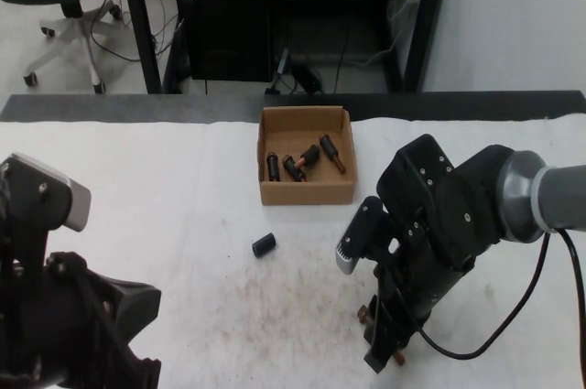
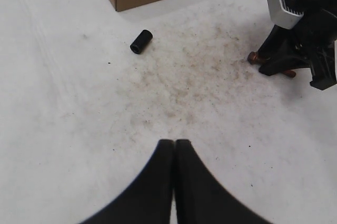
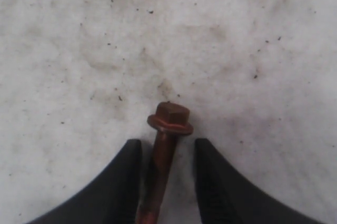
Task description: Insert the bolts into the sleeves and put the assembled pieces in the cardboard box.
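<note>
Bolt (image 3: 168, 121), between right hand's (image 3: 168, 145) parted fingers (image 3: 118, 182)

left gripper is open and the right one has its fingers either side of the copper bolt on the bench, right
No: the left gripper is shut, fingers pressed together, as the left wrist view shows. The right gripper does have its fingers either side of the copper bolt on the bench.

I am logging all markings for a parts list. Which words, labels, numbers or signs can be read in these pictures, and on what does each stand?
No text can be read in these pictures.
The cardboard box: plain walls, no print to be seen.
The black sleeve on the table: no marking to be seen.
The bolt: no marking to be seen on its head.
</note>
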